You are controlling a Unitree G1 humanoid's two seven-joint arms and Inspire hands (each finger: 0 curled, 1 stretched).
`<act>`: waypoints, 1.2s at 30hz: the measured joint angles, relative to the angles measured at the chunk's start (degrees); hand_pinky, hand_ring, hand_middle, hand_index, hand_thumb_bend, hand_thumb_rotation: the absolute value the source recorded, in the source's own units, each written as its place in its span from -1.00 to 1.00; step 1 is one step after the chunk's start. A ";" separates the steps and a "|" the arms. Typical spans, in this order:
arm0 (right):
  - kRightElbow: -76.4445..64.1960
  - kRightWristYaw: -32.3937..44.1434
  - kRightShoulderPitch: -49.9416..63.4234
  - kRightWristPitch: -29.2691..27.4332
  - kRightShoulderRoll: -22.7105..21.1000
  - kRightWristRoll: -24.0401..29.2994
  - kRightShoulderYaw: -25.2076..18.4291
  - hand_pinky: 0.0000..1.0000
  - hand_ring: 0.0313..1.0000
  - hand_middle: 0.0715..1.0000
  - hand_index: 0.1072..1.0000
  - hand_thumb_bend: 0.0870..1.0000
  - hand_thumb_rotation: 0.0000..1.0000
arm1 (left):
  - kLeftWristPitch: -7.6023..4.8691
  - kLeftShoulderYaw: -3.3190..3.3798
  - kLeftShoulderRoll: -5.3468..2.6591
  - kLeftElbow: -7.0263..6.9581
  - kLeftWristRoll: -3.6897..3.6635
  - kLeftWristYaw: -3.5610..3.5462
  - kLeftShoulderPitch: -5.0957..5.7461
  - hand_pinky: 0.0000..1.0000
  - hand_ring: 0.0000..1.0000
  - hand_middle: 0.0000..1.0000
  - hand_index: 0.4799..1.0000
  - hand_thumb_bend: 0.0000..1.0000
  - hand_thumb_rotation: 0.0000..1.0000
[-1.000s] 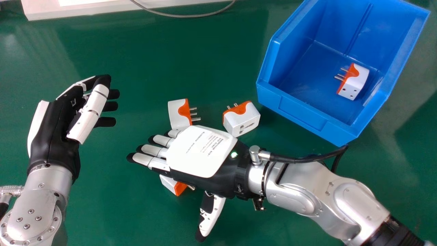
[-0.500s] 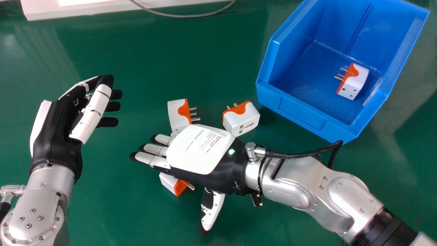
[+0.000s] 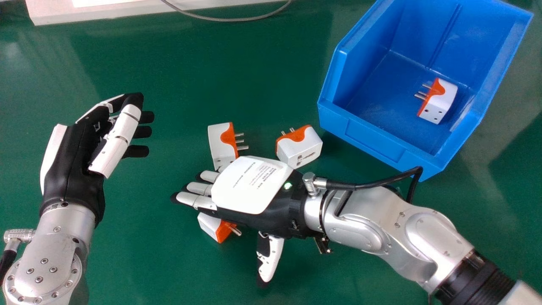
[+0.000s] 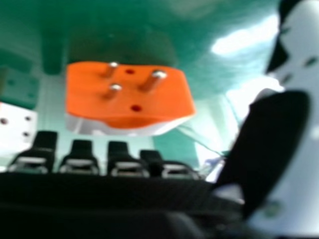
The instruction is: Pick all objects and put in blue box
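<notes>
Plug adapter [image 3: 208, 225], lying on the counter [image 3: 148, 262] partly beneath the right hand [image 3: 250, 186], toward its thumb side; prongs point wristward. The hand, fingers extended and thumb spread wide, holds nothing; closure presumably requires thumb and fingers to oppose across the body.

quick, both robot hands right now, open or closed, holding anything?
Left hand: nearly closed, fingers relaxed, holding nothing.
Right hand: open, fingers extended and thumb spread, partly above a plug adapter, not gripping it.
</notes>
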 measured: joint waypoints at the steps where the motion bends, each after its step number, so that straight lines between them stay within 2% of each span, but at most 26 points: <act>1: 0.04 0.06 -0.05 0.26 0.01 -0.01 0.03 0.91 1.00 1.00 1.00 0.49 -0.49 | 0.00 -0.03 -0.02 0.00 0.01 0.06 0.00 0.27 0.44 0.45 0.10 -0.31 0.33; 10: 1.41 0.57 -1.05 0.30 0.29 -0.03 0.91 0.90 1.00 1.00 1.00 0.47 -0.55 | -0.13 -0.36 -0.04 0.00 0.13 0.55 0.00 0.27 0.43 0.44 0.10 -0.32 0.33; 15: 1.85 1.26 -1.68 0.31 0.34 0.10 0.91 0.89 1.00 1.00 1.00 0.44 -0.61 | -0.15 -0.57 -0.14 0.00 0.53 0.69 0.00 0.26 0.43 0.44 0.10 -0.32 0.33; 19: 2.32 1.62 -1.79 0.25 0.57 0.18 1.03 0.89 1.00 1.00 1.00 0.38 -0.77 | -0.44 -0.62 -0.15 0.00 0.66 0.80 0.00 0.26 0.43 0.44 0.10 -0.32 0.33; 22: 2.34 1.63 -1.81 0.23 0.71 0.18 1.17 0.89 1.00 1.00 1.00 0.37 -0.81 | -0.57 -0.80 -0.17 0.00 1.08 0.88 0.00 0.26 0.43 0.44 0.09 -0.31 0.33; 25: 2.60 1.60 -2.00 0.10 0.81 0.16 1.55 0.87 1.00 1.00 0.99 0.35 -0.85 | -0.57 -0.96 -0.27 0.00 1.13 0.93 0.00 0.26 0.43 0.44 0.09 -0.32 0.34; 31: 4.27 1.54 -2.71 0.27 1.33 -0.21 2.34 0.84 1.00 1.00 0.96 0.38 -0.75 | -0.66 -1.15 -0.37 -0.02 1.43 1.02 0.00 0.26 0.43 0.44 0.09 -0.32 0.34; 36: 4.92 2.36 -4.26 0.12 1.95 -0.28 3.45 0.83 0.98 1.00 0.93 0.14 -0.92 | -0.81 -1.37 -0.64 -0.04 1.68 1.02 0.00 0.26 0.43 0.44 0.09 -0.32 0.34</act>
